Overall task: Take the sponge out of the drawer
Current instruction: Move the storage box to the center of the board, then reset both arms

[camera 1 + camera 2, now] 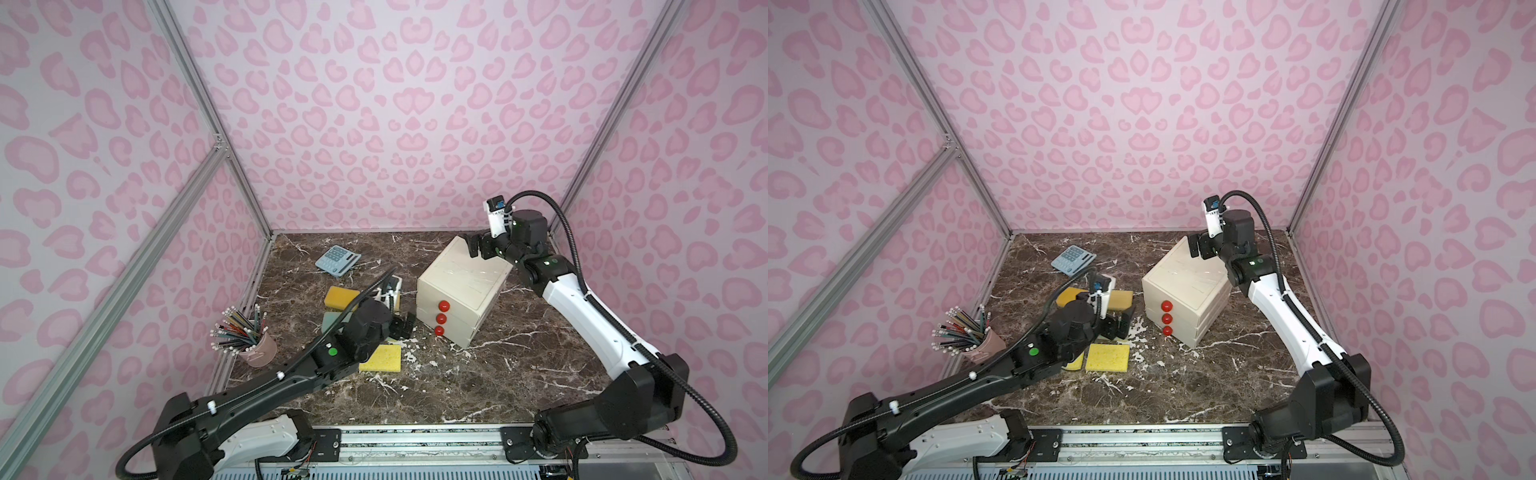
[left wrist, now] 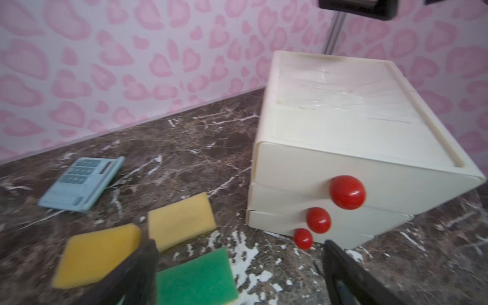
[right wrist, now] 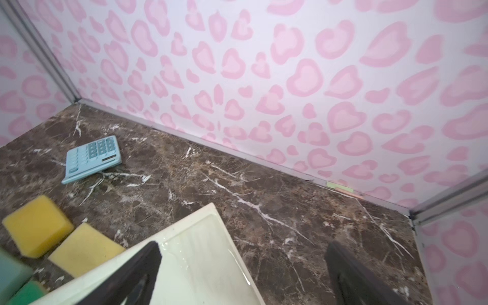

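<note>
Red knobs (image 2: 347, 192), three; cream drawers (image 2: 290, 169), three; one calculator (image 2: 79, 182).

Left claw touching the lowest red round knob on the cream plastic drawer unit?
Apart. In a top view, the open left claw sits short of the lowest red round knob; bare brown marble tabletop shows between them.

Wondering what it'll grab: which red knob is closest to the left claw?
The top knob, highest of three on the drawer unit; it looks largest in the left wrist view.
</note>
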